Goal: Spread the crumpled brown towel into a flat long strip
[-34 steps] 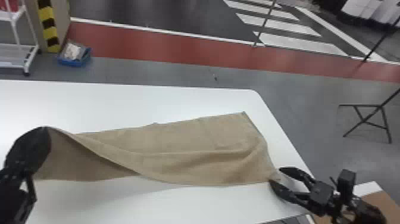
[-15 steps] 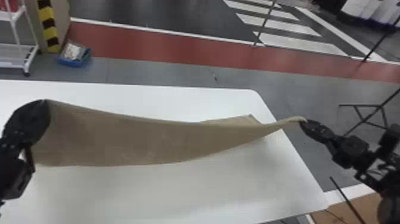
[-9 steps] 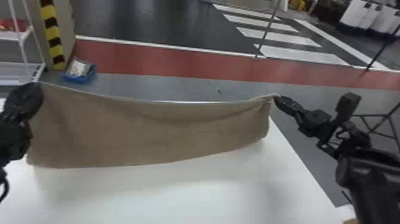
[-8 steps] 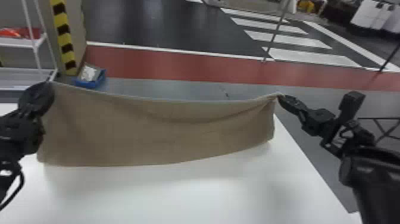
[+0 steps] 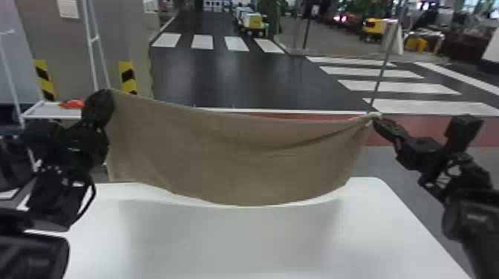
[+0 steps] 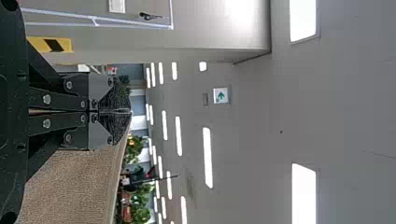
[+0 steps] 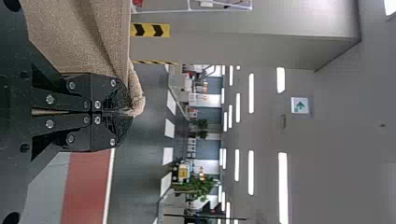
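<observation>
Brown towel point(image 5: 237, 163), one: aloft over the white table point(image 5: 230, 245), broad face toward my head camera, top edge strung between my two grippers, bottom edge hanging in a curve.

Step in hand, by my judgement: the lift and stretch, both top corners taken, the laying-down not yet done. Cloth mostly opened out; a few creases run in from the right-hand corner.

Next move, as I judge it: draw the corners a little apart to take out the sag, then lower both arms evenly so the bottom edge meets the table first and the rest settles as a long strip. A lopsided descent could fold the lower edge under.

Left gripper point(image 6: 131, 112): fingers closed, pinching the towel's upper corner; the cloth drops from the fingertips and spreads away toward my right arm.

Right gripper point(image 7: 132, 112): fingers closed on the opposite upper corner, a bunched tuft poking just past the tips; the cloth runs off toward my left arm.

Placement: towel between the two grippers, touching both, its body hanging below the line of the fingertips.
</observation>
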Motion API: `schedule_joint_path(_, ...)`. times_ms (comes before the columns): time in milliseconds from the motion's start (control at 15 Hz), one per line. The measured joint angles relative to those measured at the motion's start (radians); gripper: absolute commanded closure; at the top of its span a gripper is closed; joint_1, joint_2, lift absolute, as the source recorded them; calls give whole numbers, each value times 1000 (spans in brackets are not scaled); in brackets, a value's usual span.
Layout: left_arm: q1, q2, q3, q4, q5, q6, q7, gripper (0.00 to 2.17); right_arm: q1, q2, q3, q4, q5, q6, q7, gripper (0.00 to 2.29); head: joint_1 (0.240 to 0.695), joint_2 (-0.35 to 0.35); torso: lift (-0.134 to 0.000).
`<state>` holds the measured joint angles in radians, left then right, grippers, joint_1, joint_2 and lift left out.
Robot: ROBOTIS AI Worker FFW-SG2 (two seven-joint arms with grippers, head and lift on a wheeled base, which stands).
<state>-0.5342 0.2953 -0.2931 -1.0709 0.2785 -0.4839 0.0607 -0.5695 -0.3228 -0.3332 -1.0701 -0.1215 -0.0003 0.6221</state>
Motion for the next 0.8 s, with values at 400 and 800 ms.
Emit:
schedule_joint_path(400,309,81,34,-286,25,63,-2,1420,165,-154,-29,-32,-119,-29,39,1295,476,-216,-124)
schedule_joint_path(800,684,95,71,-521,-60,61,-39,1420,568,-192,-152,-95,-307,-199,129,1295,684,-349,-124)
